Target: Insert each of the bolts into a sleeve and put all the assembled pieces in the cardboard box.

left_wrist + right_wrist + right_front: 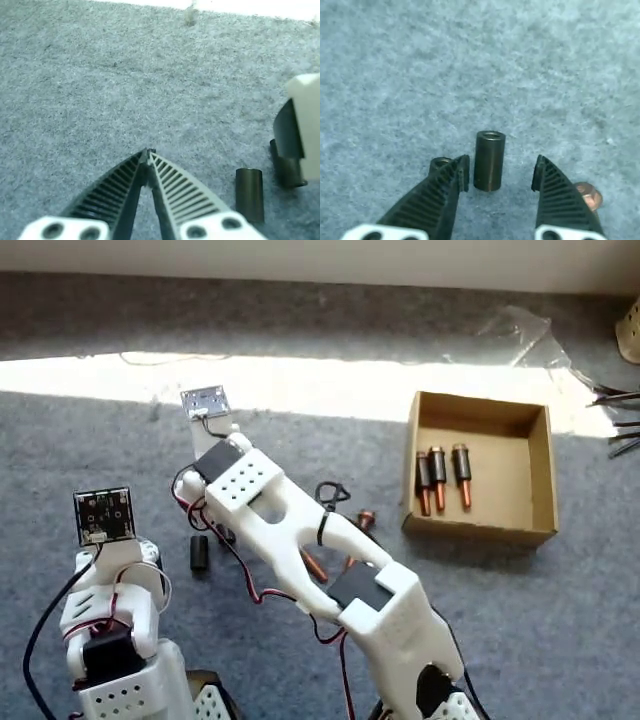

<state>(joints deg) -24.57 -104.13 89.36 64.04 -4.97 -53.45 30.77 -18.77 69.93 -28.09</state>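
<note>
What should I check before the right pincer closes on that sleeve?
1. Right pincer open: ok.
2. Sleeve between its fingers: ok.
3. Second sleeve clear of the fingers: not ok, it sits beside one finger, partly hidden behind it.
4. Bolt head clear of the other finger: cannot tell, it lies close behind it.
5. Left pincer free for a bolt: ok, shut and empty.
6. Room in the cardboard box: ok, three assembled pieces lie to one side.

left gripper [148,154] pinched together, right gripper [501,172] spread apart, both angled downward
</note>
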